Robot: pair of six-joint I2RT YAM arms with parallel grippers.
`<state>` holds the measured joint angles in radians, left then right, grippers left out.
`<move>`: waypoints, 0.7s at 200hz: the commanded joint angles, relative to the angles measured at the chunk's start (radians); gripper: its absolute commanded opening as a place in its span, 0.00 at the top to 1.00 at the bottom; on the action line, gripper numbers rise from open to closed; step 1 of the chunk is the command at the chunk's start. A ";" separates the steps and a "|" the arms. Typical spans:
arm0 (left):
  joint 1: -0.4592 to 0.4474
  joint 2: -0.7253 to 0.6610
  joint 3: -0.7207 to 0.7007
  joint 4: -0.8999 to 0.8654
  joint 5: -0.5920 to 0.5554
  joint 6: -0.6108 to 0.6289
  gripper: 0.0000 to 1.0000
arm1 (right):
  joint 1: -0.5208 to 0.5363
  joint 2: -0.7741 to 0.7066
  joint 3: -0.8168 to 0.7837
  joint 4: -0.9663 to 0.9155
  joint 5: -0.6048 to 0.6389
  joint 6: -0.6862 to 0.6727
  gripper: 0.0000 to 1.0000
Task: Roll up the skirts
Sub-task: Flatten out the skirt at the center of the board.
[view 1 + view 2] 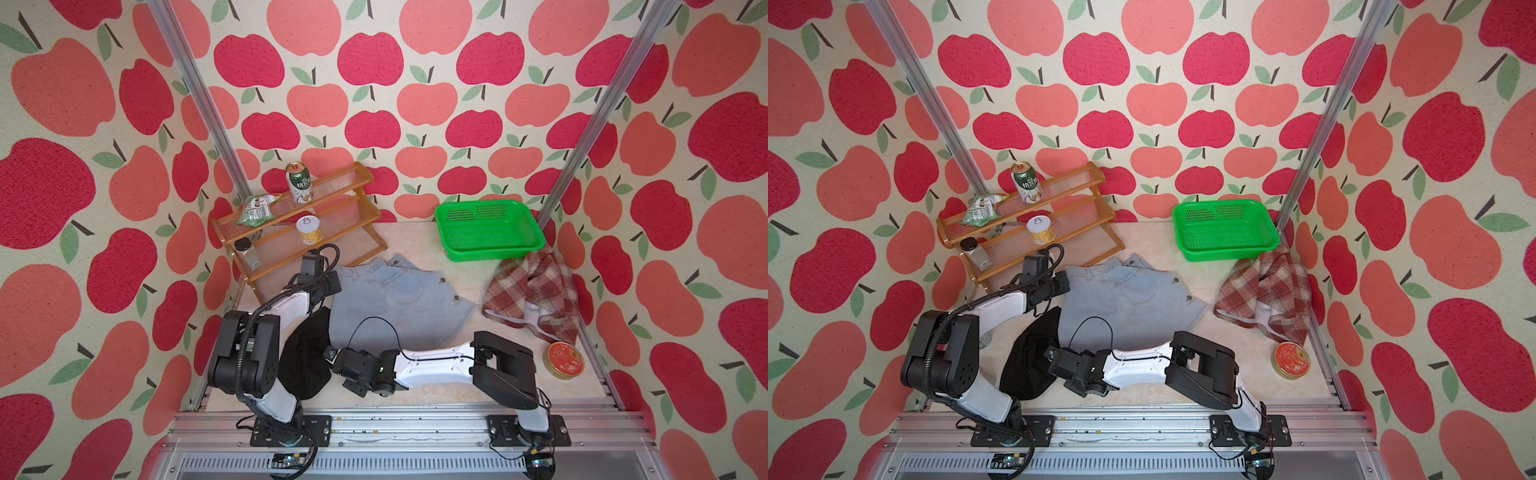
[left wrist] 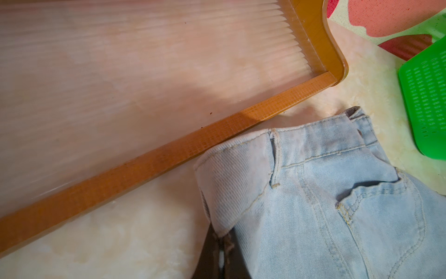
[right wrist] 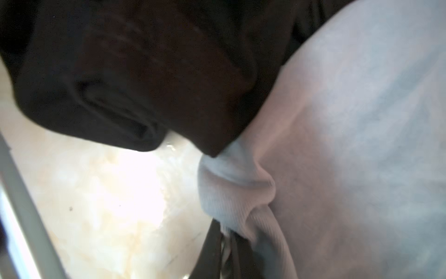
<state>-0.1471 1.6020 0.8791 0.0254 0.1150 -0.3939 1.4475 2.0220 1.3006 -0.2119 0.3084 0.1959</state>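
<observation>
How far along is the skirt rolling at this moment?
Done: nothing; no skirt is rolled. In hand: the left gripper pinches one edge and the right gripper is closing on another edge of the denim skirt, which lies flat. Left: that roll, then the crumpled plaid skirt and black skirt.

Walls papered with red and pink apples on cream enclose a pale marbled bench. Silver metal posts rise at the back corners. A wooden shelf rack stands back left.

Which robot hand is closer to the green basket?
Left. The left gripper pinches the denim skirt near its waistband, across open table from the green basket; the right gripper is closing on its hem, farther away.
</observation>
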 commanded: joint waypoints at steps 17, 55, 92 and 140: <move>0.009 -0.107 0.008 0.001 -0.052 0.000 1.00 | -0.011 -0.153 -0.176 0.104 -0.144 0.052 0.91; 0.009 -0.165 0.010 -0.009 -0.092 0.004 1.00 | 0.030 -0.329 -0.321 0.206 -0.266 0.078 0.91; 0.004 -0.147 0.065 -0.064 -0.098 0.030 1.00 | 0.046 -0.461 -0.419 0.260 -0.294 0.152 0.92; -0.029 -0.178 0.096 -0.108 -0.190 0.061 1.00 | -0.006 -0.706 -0.566 0.324 -0.313 0.249 0.93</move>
<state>-0.1715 1.4528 0.9245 -0.0761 0.0250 -0.3641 1.4586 1.4330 0.7963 0.0875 0.0566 0.3706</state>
